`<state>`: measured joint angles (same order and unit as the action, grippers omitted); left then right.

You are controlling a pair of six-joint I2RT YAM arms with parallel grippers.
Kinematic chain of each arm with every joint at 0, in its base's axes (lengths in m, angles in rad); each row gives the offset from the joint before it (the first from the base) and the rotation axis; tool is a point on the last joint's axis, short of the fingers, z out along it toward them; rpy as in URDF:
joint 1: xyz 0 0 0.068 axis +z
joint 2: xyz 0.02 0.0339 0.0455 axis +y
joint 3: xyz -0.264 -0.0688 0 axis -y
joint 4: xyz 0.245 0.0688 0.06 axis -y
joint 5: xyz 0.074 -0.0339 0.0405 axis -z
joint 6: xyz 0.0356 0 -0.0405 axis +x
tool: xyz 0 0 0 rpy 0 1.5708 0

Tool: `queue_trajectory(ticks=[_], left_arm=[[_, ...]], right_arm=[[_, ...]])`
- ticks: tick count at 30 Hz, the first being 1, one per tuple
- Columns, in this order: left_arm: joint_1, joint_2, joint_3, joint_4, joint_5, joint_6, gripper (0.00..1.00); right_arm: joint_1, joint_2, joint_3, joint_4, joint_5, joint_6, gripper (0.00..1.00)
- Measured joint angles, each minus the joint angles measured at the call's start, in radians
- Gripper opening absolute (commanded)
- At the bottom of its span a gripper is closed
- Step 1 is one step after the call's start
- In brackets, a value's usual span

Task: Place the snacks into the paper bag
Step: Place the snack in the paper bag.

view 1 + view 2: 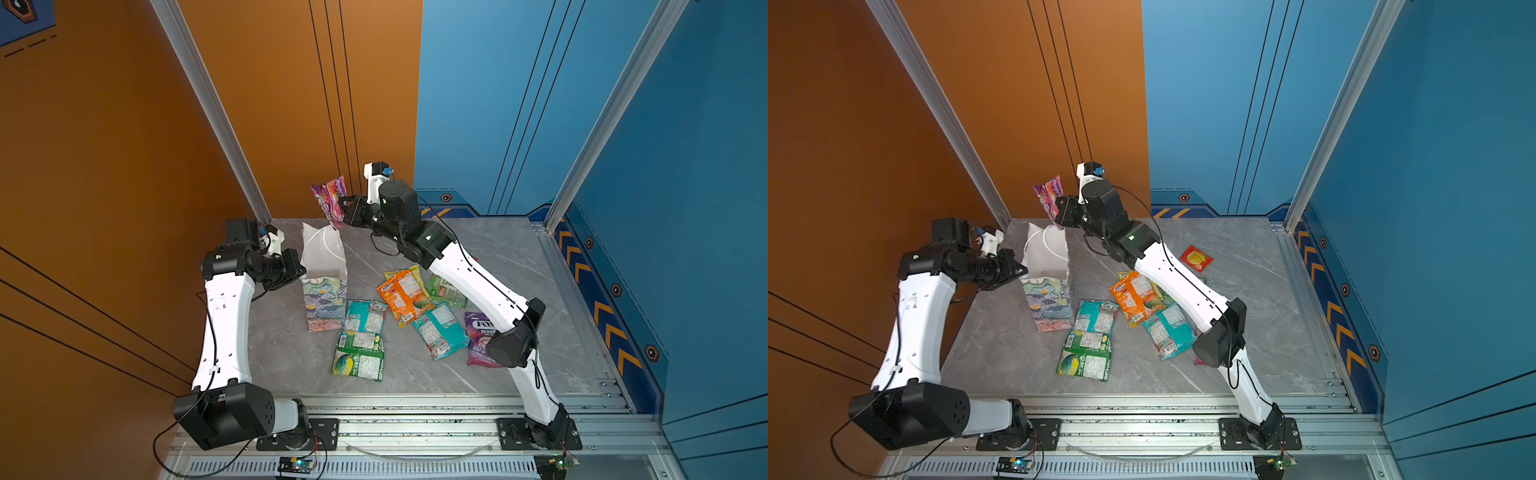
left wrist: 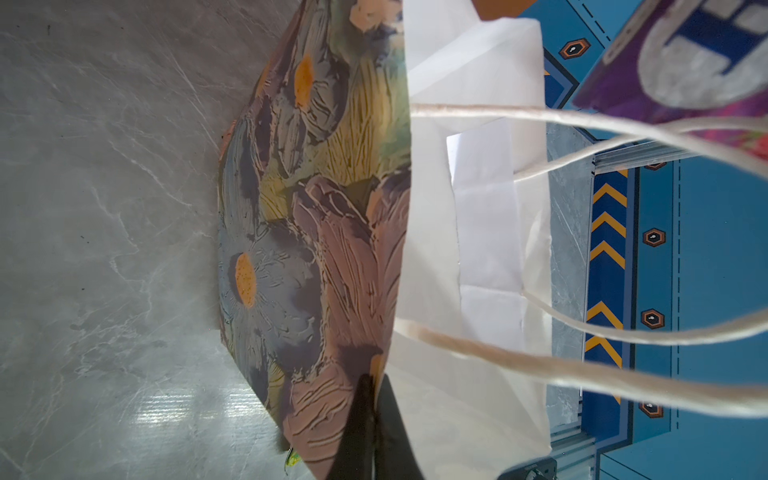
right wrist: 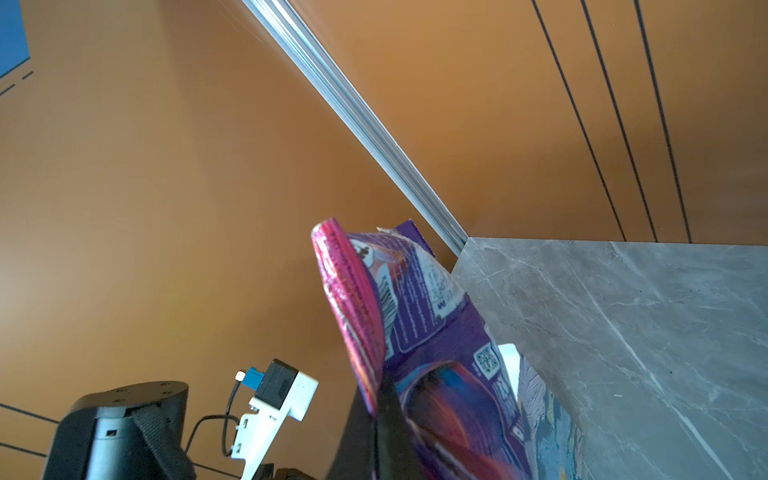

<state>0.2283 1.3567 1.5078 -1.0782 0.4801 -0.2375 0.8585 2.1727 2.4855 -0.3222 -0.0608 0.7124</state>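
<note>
While the left gripper (image 2: 371, 409) is pinched tight on the rim of the upright flowered paper bag (image 1: 323, 300), the right gripper (image 1: 344, 206) clamps a purple packet (image 1: 329, 195) just above the bag's open mouth. Further right, the other snacks (image 1: 440, 334) lie flat on the grey table (image 1: 286, 353).

The left arm (image 1: 224, 328) stands nearly upright from its base, with its wrist bent down toward the middle. The left gripper (image 1: 302, 273) is pinched tight on the paper bag (image 1: 325, 301) rim. The right arm (image 1: 465, 274) stretches far forward and inward, its wrist raised — the right gripper (image 1: 343, 208) is clamped on a purple packet (image 1: 329, 195).
</note>
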Motion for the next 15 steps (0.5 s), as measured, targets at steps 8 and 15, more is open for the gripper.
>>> queue_trajectory(ticks=[8,15], left_arm=[[0.003,-0.007,-0.019,0.027,0.002,-0.019,0.00],[0.003,-0.012,-0.035,0.040,0.016,-0.023,0.00]], right_arm=[[0.002,-0.044,-0.007,0.020,-0.005,0.000,0.00],[0.013,0.013,0.098,0.047,0.008,0.025,0.00]])
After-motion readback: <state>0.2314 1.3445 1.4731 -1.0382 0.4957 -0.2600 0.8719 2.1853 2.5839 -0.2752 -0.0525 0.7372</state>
